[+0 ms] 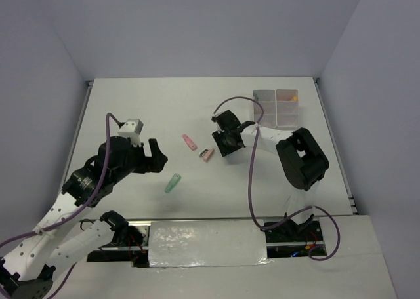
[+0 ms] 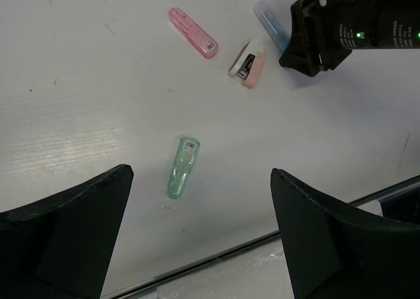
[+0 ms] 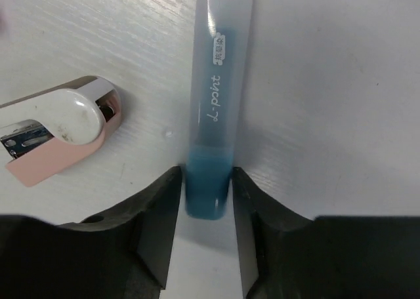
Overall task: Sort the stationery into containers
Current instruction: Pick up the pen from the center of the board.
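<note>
White table (image 1: 197, 109) first: the compartment box (image 1: 265, 97) sits at its far right corner, well apart from the pieces lying mid-table. My left gripper (image 2: 200, 174) hangs fully spread above the green stick (image 2: 182, 168), holding nothing. My right gripper (image 3: 207, 181) straddles only the dark end of the blue stick (image 3: 220, 82), its fingers almost against it. I cannot tell whether they pinch. Caught so far off-centre, the stick may pivot or slip on lifting and knock the pink stapler (image 3: 59, 138) nearby.
</note>
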Tool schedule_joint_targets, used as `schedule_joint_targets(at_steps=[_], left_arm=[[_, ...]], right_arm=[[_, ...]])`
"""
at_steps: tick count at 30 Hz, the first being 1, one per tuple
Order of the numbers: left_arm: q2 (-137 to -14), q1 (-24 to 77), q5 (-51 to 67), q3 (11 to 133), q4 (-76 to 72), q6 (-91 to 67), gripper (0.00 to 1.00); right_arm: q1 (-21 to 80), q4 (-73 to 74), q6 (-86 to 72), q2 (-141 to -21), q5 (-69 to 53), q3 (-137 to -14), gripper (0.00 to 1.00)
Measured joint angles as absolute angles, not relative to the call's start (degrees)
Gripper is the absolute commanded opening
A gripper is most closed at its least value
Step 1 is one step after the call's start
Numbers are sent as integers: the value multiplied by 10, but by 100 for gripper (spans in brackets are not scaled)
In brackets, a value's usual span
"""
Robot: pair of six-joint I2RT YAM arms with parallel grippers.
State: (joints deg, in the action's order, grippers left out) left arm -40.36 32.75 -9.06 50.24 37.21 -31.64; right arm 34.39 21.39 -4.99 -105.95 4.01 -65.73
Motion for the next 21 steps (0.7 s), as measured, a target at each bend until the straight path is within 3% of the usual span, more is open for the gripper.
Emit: schedule_joint_targets(at_steps=[1, 2, 3, 4, 9, 16, 21], left_arm=[[-404, 328, -88, 502, 373, -316, 99], [-404, 328, -87, 502, 372, -316, 99], [-404, 328, -86, 502, 371, -316, 99], [-404, 328, -86, 502, 370, -316, 99], [-416, 328, -77, 503, 355, -319, 99], [-475, 327, -13, 523, 274, -398, 99], [-528, 327, 50, 533, 186, -466, 99]], right_arm=[[343, 213, -49, -1062, 38, -661, 28], [342, 211, -46, -1062, 37, -661, 19], [341, 211, -46, -1062, 35, -661, 2], [341, 211, -46, -1062, 32, -661, 0], [338, 213, -48, -1028, 12, -634, 0], [361, 235, -41, -816, -70, -599, 0], [395, 249, -29, -731, -124, -599, 0]])
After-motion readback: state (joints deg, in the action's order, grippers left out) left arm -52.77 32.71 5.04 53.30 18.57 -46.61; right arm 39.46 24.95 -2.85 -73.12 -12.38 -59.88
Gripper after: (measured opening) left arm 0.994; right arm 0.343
